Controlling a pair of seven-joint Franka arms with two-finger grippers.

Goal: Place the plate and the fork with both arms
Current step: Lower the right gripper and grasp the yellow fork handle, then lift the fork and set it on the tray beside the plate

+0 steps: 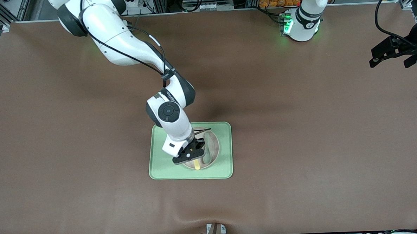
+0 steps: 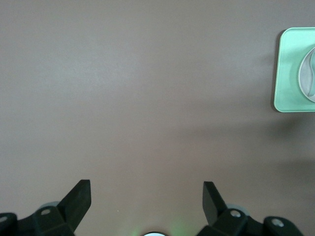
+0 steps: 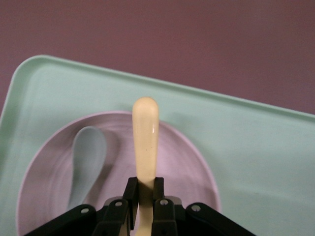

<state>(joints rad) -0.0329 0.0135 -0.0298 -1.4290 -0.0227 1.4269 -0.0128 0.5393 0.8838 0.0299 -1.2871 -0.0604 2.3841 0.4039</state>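
Note:
The off-white plate [image 1: 213,145] lies on the light-green tray [image 1: 161,168] in the middle of the table. My right gripper [image 1: 195,153] is over the plate, shut on the pale-yellow fork [image 1: 197,165], whose handle end sticks out past the fingers. In the right wrist view the fork [image 3: 145,142] runs from between the fingers [image 3: 130,191] over the plate [image 3: 187,167], beside a grey-green spoon [image 3: 87,162] lying in the plate. My left gripper [image 1: 390,51] waits open and empty above the table's edge at the left arm's end; its fingertips [image 2: 78,196] show over bare cloth.
The brown tablecloth [image 1: 301,144] covers the whole table. The spoon [image 1: 208,153] lies in the plate beside the right gripper. The tray's corner shows in the left wrist view [image 2: 290,73].

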